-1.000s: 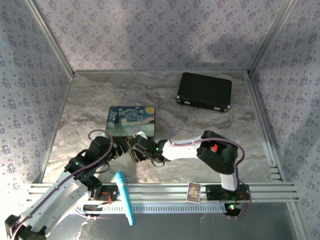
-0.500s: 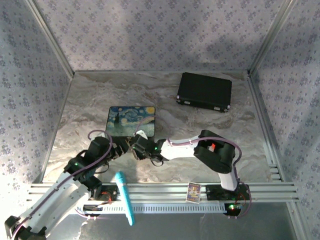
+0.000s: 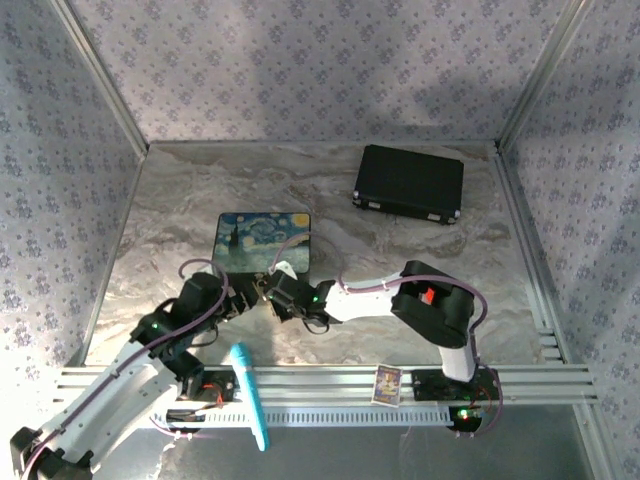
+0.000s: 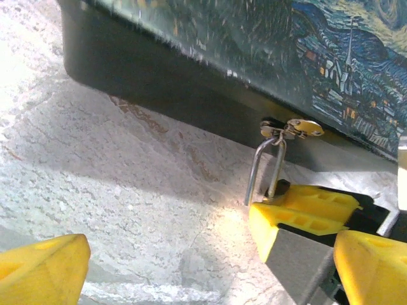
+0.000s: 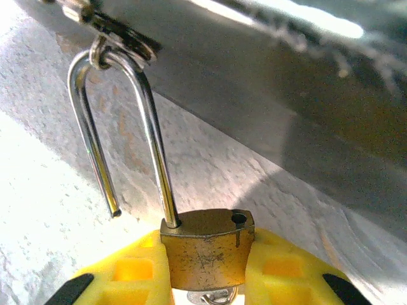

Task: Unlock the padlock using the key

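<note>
Gripping the padlock (image 5: 206,244) by its brass body with the right hand (image 5: 206,267), with yellow fingers (image 5: 140,283) pressed to either flank, close to the pad tips. Hanging by the shackle (image 5: 158,159) from the hasp ring (image 5: 102,51) on the wall of the painted box (image 4: 222,38) that faces the arms, just above the tabletop (image 4: 95,159); sprung already, judging by the free leg ending clear of the body. Holding the left hand (image 4: 208,273) wide open and empty just beside, aimed at the same spot. Glimpsing a silvery loop (image 5: 215,296) under the body, perhaps the bow of the key, with too little showing to tell. Liable to slip out of the pinch if tugged hard, being smooth metal held near the fingertips. Liable to drag or tilt the box if drawn straight back, with the shackle hooked through the ring. Could click shut again if turned back in line with the shackle and then shoved up toward the hasp, driving the free leg back into its hole. Could shake loose whatever sits in the keyway if twisted sharply while unhooking. Risking a clash of yellow fingers if bringing the left hand in along the same line, given how near to the right one already. Safest, probably, to swing the body sideways and thread the free leg out of the ring slowly.
</note>
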